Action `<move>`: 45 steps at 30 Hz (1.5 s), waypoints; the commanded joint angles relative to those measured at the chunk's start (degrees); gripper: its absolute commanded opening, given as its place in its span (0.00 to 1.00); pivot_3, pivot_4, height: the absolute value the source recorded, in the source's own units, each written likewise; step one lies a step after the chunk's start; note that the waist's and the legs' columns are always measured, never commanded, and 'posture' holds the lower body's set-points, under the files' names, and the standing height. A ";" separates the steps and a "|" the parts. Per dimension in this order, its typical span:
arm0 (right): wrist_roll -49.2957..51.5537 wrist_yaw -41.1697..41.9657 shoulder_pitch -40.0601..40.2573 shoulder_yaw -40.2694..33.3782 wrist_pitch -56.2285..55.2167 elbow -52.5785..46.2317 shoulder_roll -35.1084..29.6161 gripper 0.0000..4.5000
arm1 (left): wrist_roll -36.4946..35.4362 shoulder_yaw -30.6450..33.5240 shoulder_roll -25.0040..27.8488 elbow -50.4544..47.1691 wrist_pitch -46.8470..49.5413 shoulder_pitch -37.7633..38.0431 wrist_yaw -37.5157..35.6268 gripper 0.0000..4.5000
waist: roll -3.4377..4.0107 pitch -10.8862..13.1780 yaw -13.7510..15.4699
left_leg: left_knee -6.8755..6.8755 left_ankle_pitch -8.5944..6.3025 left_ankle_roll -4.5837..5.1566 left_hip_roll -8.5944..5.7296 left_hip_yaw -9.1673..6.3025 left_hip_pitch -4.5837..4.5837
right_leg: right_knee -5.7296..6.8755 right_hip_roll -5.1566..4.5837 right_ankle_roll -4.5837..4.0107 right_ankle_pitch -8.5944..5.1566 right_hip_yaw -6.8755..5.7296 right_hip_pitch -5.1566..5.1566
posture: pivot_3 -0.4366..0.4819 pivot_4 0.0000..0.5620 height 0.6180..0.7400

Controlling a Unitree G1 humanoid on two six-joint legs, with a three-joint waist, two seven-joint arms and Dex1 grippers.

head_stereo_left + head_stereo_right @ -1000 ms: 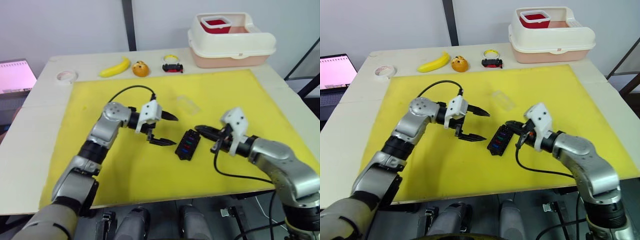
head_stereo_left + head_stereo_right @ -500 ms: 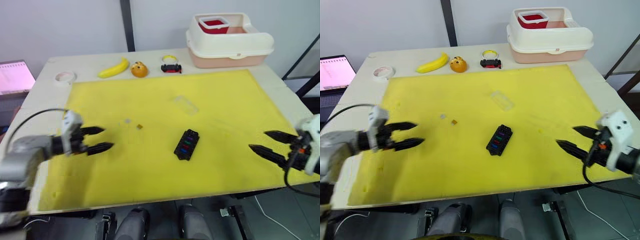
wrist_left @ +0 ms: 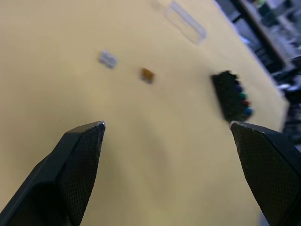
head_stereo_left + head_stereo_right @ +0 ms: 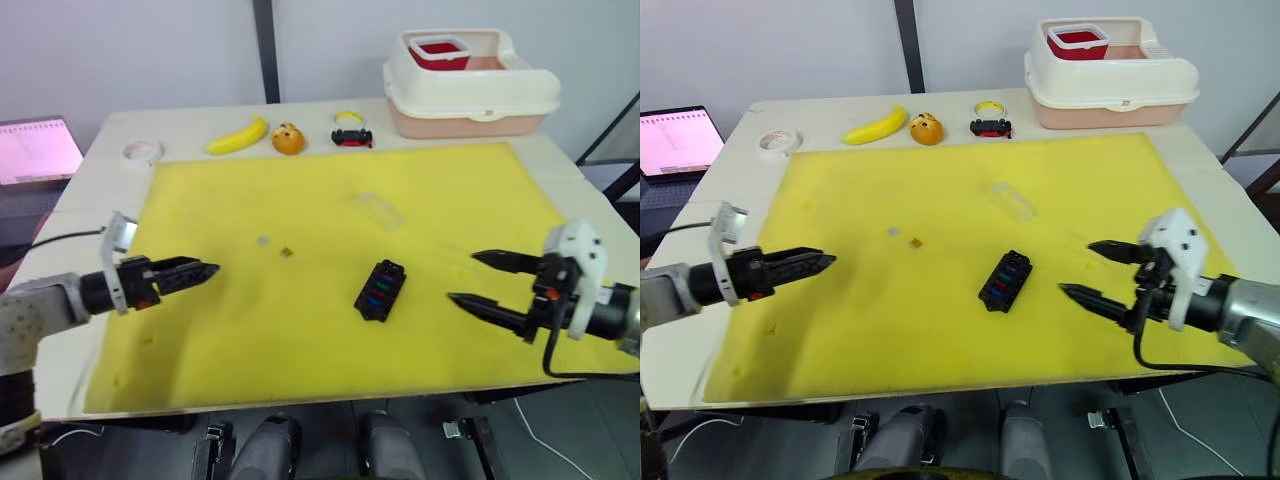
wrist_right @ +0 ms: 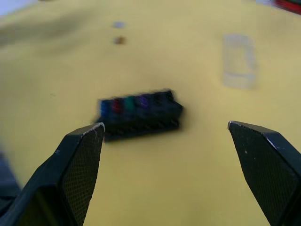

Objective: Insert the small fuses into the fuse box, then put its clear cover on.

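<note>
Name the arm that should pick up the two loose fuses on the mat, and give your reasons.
Left, probably. The grey fuse and the olive fuse lie on the left gripper's side of the fuse box, ahead of its open fingers. The right gripper, also open, would have to reach across the box.

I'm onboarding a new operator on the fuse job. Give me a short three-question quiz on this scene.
1. True or false: the clear cover sits on the fuse box.
2. How many loose fuses lie on the yellow mat?
3. Which is open: (a) left gripper, (b) right gripper, (c) both?

Key: 1. False, it lies apart on the mat. 2. Two: grey fuse, olive-yellow fuse. 3. c.
</note>
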 commanded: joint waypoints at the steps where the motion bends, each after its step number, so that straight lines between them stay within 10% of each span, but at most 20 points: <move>1: 3.51 -4.15 -7.67 7.80 0.76 -2.64 3.16 0.99 | -4.45 3.06 -5.95 1.57 11.86 -5.79 8.50 1.00 | -0.03 0.01 0.07 | -0.01 0.03 -0.06 0.01 -0.01 0.00 | 0.01 0.01 0.00 0.00 -0.02 0.01 | 0.48 0.27 1.00; 20: -7.60 -12.14 -21.75 28.30 -4.08 5.03 15.89 0.99 | -14.39 15.34 -32.13 14.55 11.36 -13.96 45.53 1.00 | -0.10 -0.04 0.60 | 0.08 0.12 -0.21 -0.08 0.00 -0.10 | 0.08 -0.02 0.00 0.00 0.04 -0.12 | 0.48 0.27 1.00; 45: -10.19 -13.48 -21.96 28.14 -3.95 6.78 17.82 0.99 | -11.66 10.84 -35.09 25.66 1.07 -18.45 47.67 1.00 | -0.11 -0.06 0.78 | 0.10 0.15 -0.26 -0.12 -0.05 -0.09 | 0.09 -0.02 -0.01 0.01 0.03 -0.05 | 0.48 0.27 1.00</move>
